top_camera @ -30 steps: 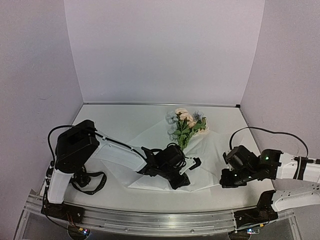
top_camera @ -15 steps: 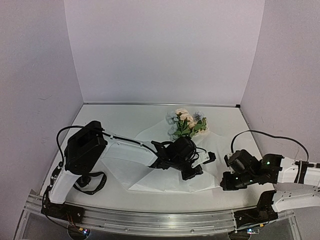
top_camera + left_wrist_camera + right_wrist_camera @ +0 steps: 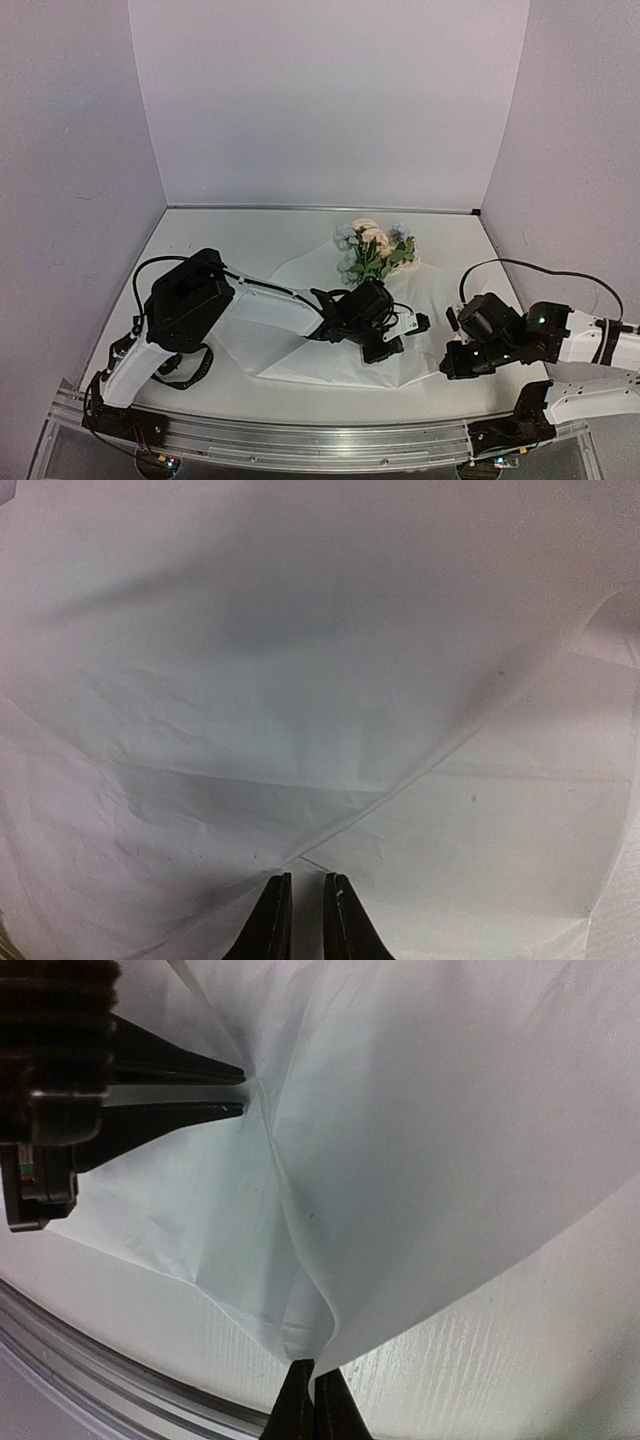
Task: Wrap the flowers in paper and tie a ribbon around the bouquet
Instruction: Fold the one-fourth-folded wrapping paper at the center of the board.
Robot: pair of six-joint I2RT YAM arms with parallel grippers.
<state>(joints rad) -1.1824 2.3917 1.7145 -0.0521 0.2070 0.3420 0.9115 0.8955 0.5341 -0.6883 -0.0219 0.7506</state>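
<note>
The flowers (image 3: 372,245), peach and pale blue blooms with green leaves, lie at the far middle of the table, their stems running under my left arm. The white paper (image 3: 290,345) is spread beneath them. My left gripper (image 3: 400,337) reaches across the stems and is shut on a fold of the paper (image 3: 300,680). That pinch also shows from the right wrist view, left gripper (image 3: 243,1092), with creases fanning out from it. My right gripper (image 3: 447,362) is shut on the sheet's near right edge (image 3: 313,1368), lifting it off the table. The ribbon lies in loops on the table at the left.
A metal rail (image 3: 300,440) runs along the near edge of the table. Black cable loops (image 3: 185,365) hang by the left arm's base. Pale walls close in the table at the back and on both sides.
My left gripper has travelled right and slightly away, drawing the paper over the stems. The right gripper has barely shifted and keeps its hold.
</note>
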